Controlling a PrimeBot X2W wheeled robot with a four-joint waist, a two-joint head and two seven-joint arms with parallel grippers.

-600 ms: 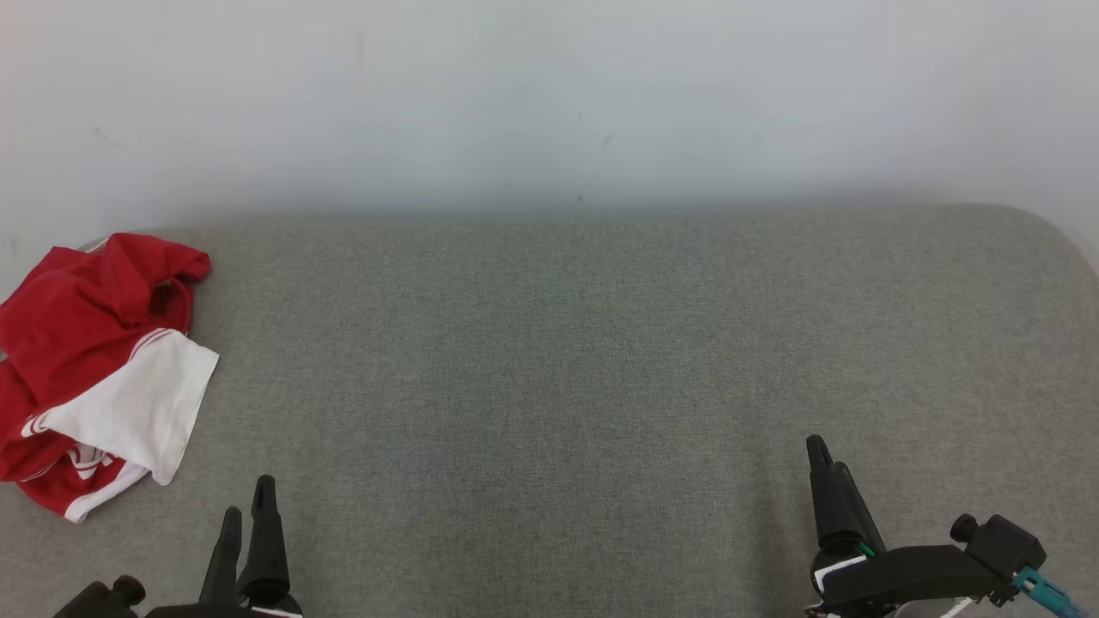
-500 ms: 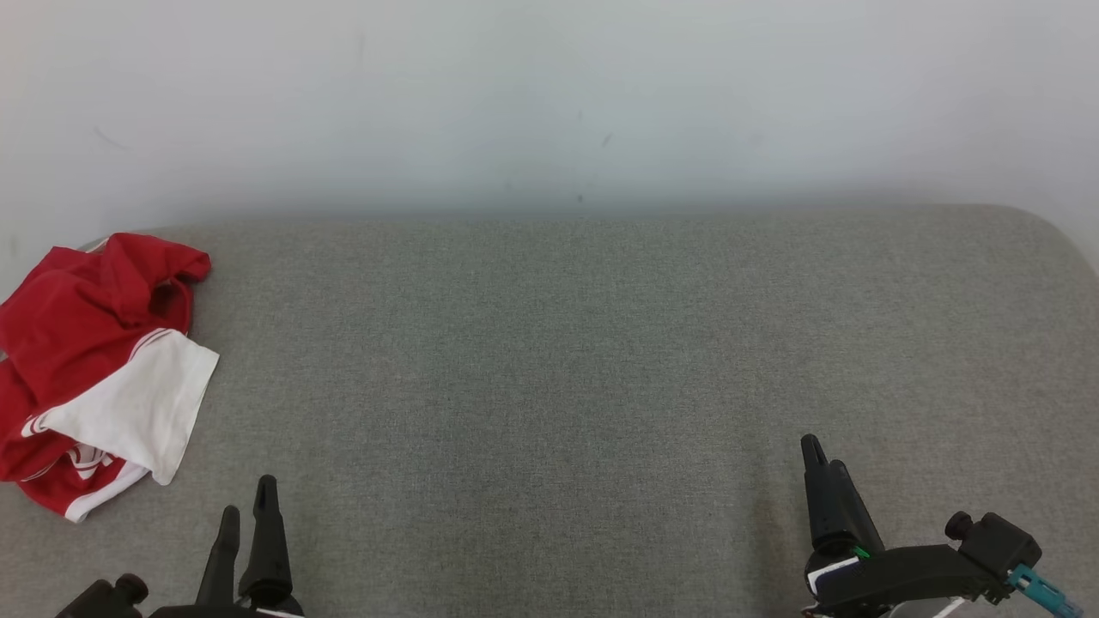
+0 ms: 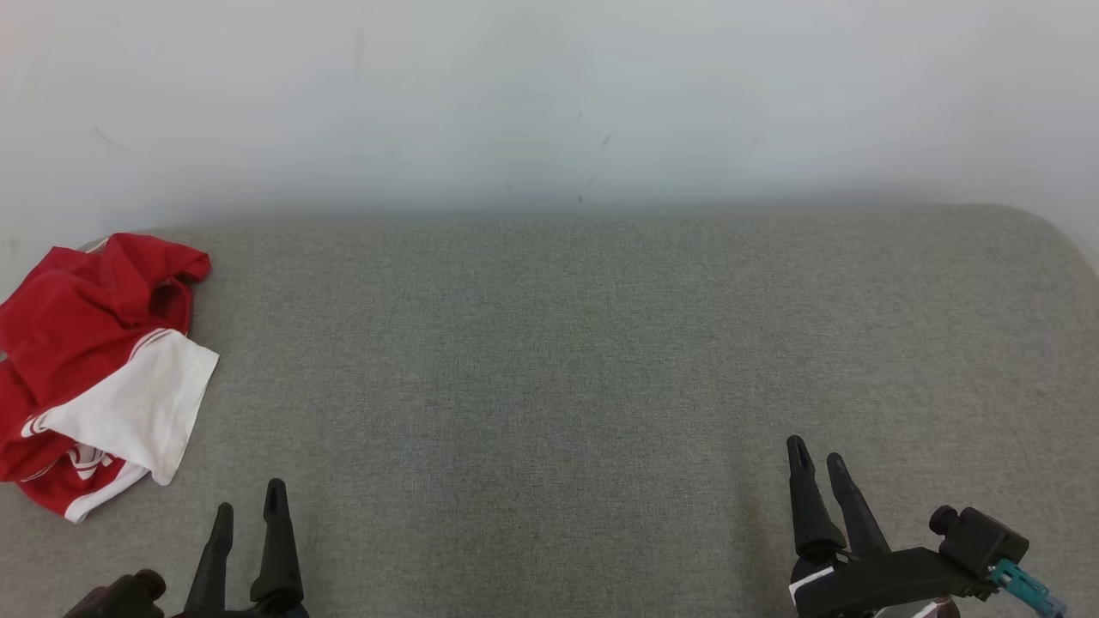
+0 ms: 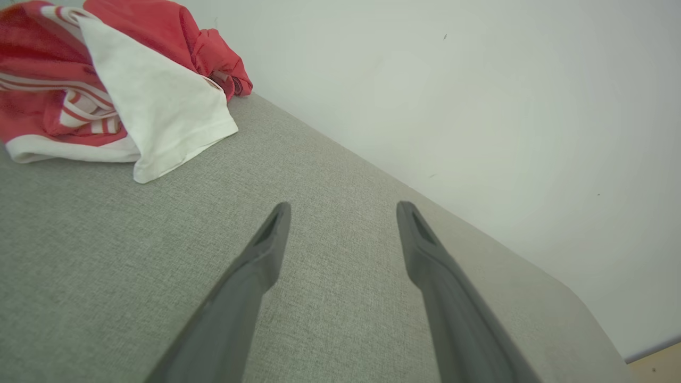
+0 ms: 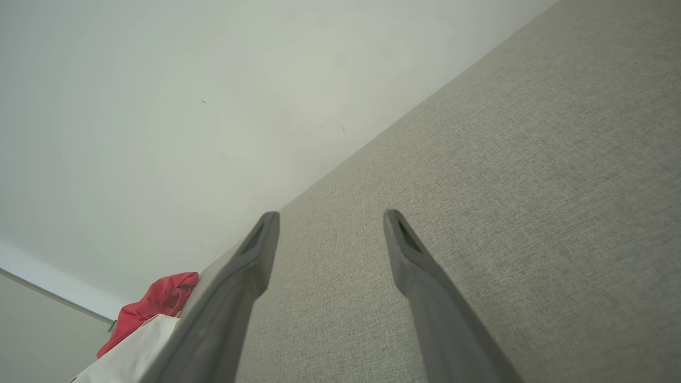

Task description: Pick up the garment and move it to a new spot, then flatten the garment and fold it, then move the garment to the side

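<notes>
The garment (image 3: 94, 369), a red shirt with a white panel and white stripe trim, lies crumpled at the far left of the grey padded table (image 3: 549, 360). The left wrist view has the garment (image 4: 106, 80) at its upper left, well clear of the fingers. My left gripper (image 3: 249, 502) hovers open near the front edge, to the right of and below the garment, holding nothing. My right gripper (image 3: 813, 453) stands open and empty at the lower right. A corner of the garment (image 5: 154, 308) peeks past my right gripper's left finger in the right wrist view.
A plain white wall (image 3: 549, 103) runs along the table's far edge. The table's rounded far right corner (image 3: 1047, 227) sits at the right. A wide stretch of grey surface lies between the garment and the right gripper.
Both grippers have kept their fingers clearly apart. The right gripper has drifted slightly left. The garment has not moved.
</notes>
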